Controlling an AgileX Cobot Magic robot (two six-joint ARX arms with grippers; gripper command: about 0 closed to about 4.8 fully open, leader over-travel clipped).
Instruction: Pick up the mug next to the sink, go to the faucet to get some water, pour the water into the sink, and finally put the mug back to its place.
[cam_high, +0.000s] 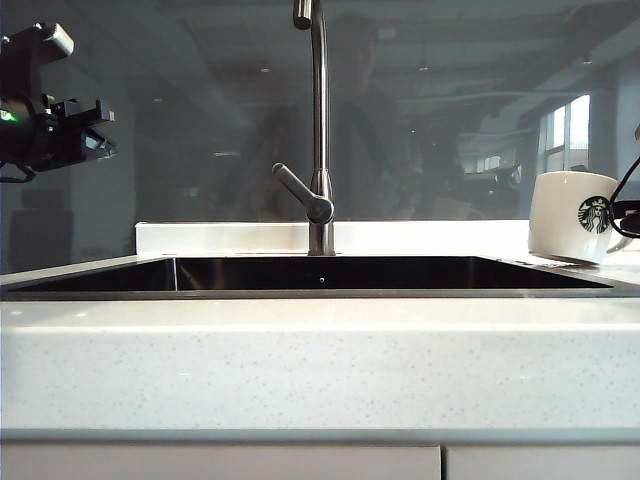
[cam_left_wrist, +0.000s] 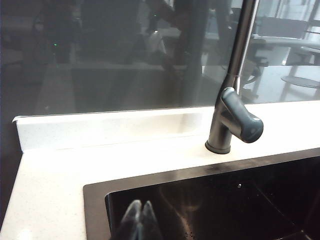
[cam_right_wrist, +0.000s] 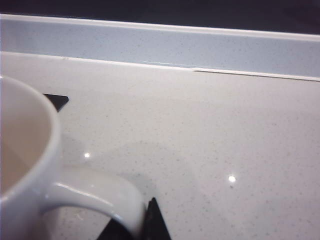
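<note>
My right gripper (cam_right_wrist: 145, 225) pinches the mug (cam_right_wrist: 30, 165) handle; the tilted mug could slip. Left gripper (cam_left_wrist: 140, 220) idles clenched above the sink (cam_left_wrist: 95, 200).

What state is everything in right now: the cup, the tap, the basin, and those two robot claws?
mug: upright on the countertop, tilted slightly, looks empty.
faucet: no water running.
sink: looks dry.
left end effector: shut, empty, above the sink's left end.
right end effector: at the mug's handle; grip unclear.
</note>
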